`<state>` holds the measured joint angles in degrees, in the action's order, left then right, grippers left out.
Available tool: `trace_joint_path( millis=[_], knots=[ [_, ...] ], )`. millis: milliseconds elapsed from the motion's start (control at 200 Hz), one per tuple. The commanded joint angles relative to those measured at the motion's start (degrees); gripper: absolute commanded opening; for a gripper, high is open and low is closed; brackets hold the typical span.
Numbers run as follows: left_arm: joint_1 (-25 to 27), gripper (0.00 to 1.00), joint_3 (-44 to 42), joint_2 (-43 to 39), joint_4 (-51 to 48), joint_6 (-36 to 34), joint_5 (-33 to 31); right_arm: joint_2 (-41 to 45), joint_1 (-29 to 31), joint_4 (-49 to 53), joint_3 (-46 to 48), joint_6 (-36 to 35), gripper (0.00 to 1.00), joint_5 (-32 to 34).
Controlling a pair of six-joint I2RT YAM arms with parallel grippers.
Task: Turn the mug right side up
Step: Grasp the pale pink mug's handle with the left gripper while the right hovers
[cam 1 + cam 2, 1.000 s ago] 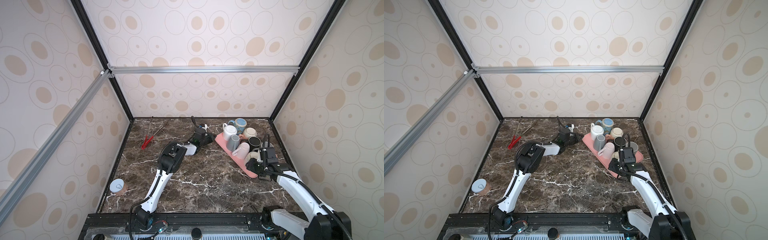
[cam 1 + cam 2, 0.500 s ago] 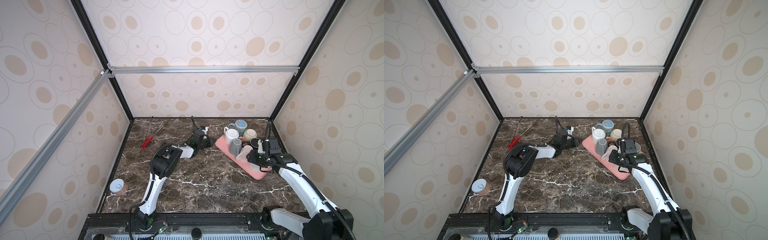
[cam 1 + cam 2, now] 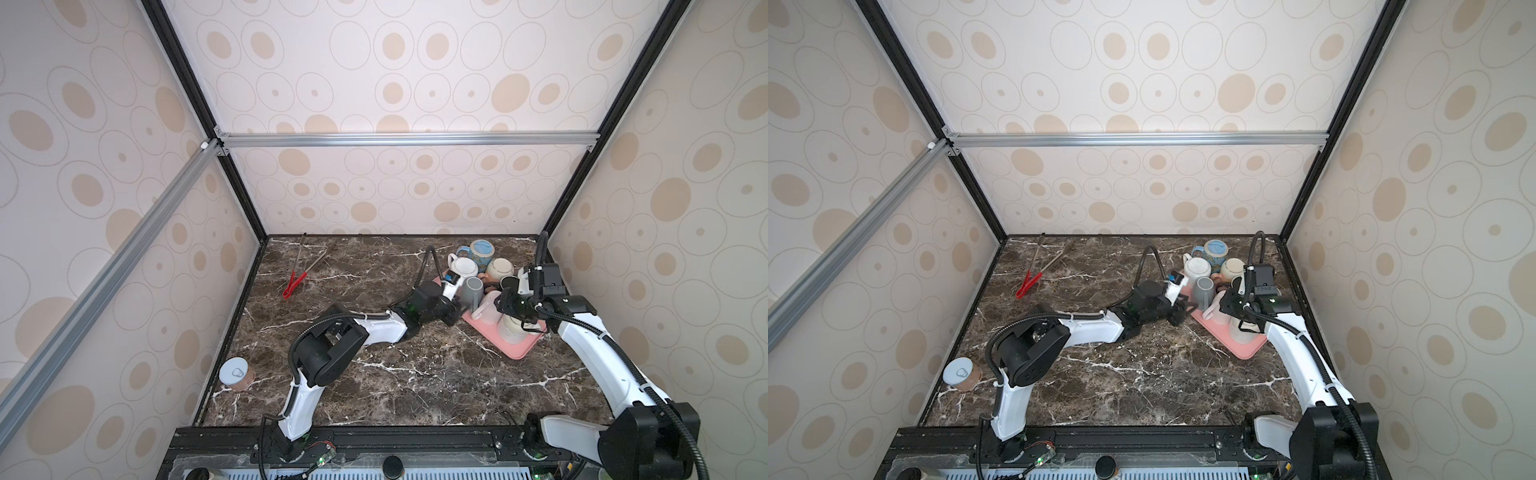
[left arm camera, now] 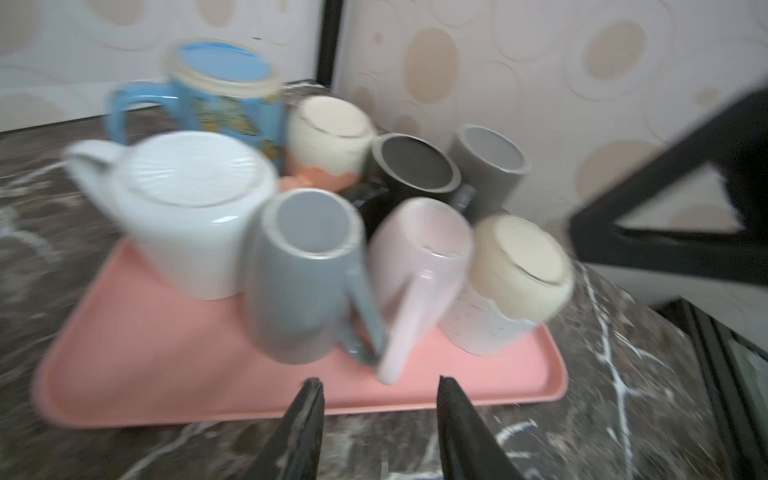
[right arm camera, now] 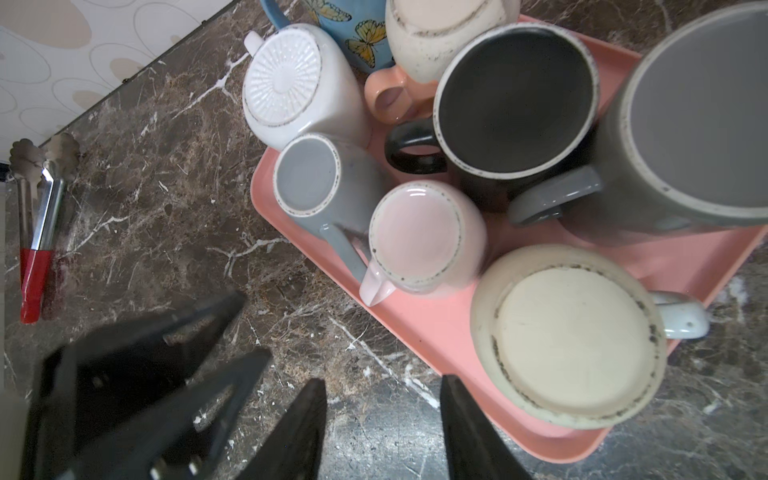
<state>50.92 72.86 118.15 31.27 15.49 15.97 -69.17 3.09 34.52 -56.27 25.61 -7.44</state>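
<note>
Far right corner of the bench [image 3: 415,374]: a pink tray [image 5: 415,332] crowded with mugs.
I see the pink mug [image 5: 415,232] on the tray bottom up, its long axis roughly vertical, handle toward the left gripper [image 4: 378,382], whose fingers are spread and empty just beside the tray's edge. The right gripper [image 5: 382,380] hangs near that edge, fingers apart and empty too. A grey mug [image 5: 307,178] and a cream mug [image 5: 569,332] crowd it, both inverted; the black mug [image 5: 515,95] behind is inverted too.

We see beige circle-patterned walls [image 3: 415,62] enclosing a dark marble counter [image 3: 415,386]; an aluminium rail [image 3: 395,139] crosses at twelve o'clock.
</note>
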Motion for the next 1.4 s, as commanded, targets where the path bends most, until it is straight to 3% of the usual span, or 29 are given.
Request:
trace_joint_path(
  millis=[0,125,350,480,590,1190,1390],
  knots=[
    [0.72,0.44,4.46,3.16,-1.85,-7.14,-1.6,-0.04,-0.96,-0.08,-0.39,-0.1,0.48,-1.57],
    [1.55,0.41,7.61,6.62,-3.47,-7.05,-0.98,0.82,-1.68,-0.98,1.44,0.41,0.48,-2.96],
    [1.55,0.4,11.73,10.42,-6.46,-8.01,-6.1,1.3,-2.46,-1.29,3.99,0.32,0.48,-4.53],
    [1.57,0.38,15.14,12.95,-8.2,-6.97,-3.24,1.11,-2.65,-1.54,4.93,0.08,0.48,-5.15],
    [1.93,0.35,13.92,13.12,-5.4,-5.26,-0.96,1.02,-2.87,-1.34,4.86,-0.47,0.48,-5.47],
    [7.18,0.34,15.35,14.52,-5.93,-4.67,-1.37,1.99,-3.53,-1.55,6.19,-1.7,0.48,-4.68],
    [7.25,0.37,20.99,17.03,-11.04,-1.19,-10.19,2.5,-3.91,-1.55,6.44,-1.53,0.48,-4.86]
  ],
)
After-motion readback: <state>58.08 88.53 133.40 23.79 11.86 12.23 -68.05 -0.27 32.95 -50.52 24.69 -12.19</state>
